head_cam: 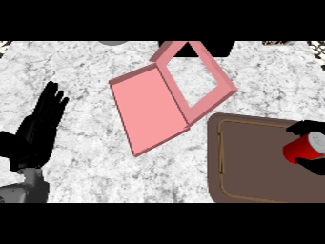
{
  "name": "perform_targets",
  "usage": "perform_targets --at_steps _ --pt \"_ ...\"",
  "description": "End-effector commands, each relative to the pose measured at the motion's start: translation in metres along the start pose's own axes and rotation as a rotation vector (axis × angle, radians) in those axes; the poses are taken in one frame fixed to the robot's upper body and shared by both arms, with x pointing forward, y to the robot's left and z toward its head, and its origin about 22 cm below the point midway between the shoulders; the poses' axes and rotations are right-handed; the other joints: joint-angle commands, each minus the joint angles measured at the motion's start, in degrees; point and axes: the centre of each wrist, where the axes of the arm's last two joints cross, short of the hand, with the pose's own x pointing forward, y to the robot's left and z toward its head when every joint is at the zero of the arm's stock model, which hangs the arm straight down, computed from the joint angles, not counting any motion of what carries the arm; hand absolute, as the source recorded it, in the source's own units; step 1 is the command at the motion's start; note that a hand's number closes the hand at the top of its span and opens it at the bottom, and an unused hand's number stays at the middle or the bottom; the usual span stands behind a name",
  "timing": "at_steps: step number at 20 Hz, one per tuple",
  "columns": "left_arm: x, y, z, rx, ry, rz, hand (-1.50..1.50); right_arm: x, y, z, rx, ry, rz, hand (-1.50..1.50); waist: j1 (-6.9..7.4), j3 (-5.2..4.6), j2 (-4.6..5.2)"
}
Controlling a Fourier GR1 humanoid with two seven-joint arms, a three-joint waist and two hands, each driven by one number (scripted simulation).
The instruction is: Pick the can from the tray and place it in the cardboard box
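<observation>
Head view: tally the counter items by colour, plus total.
Red: 1, the can, with the right hand curled round it
Pink: 1, the open box
Brown: 1, the tray
Total: 3
Left hand rests open at the left, holding nothing. A grey thing at the top edge is cut off, so it is not counted.
</observation>
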Motion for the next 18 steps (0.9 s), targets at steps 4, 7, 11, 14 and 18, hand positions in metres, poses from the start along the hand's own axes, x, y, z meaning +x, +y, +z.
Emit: perform_targets --at_steps 4,7,11,14,18 --pt "0.006 0.005 0.003 0.013 0.000 -0.002 0.00 0.000 -0.001 -0.003 -0.060 -0.067 0.122 1.50 0.06 0.01 -0.02" --pt "-0.009 0.004 0.001 0.001 0.002 -0.007 0.00 0.002 -0.011 0.006 -0.099 -0.063 0.106 1.50 -0.06 0.00 -0.01" --pt "0.004 -0.010 -0.007 -0.060 -0.008 -0.013 0.00 0.156 0.096 -0.051 -0.056 -0.294 0.295 1.50 5.57 -0.63 -0.25" --pt "0.003 -0.022 -0.008 -0.113 0.006 -0.014 0.00 0.206 0.116 -0.059 -0.061 -0.363 0.397 1.50 9.50 -1.04 -0.22" --pt "0.004 -0.030 -0.011 -0.151 0.010 -0.018 0.00 0.273 0.150 -0.057 -0.138 -0.417 0.498 1.50 10.61 -0.89 -0.36"
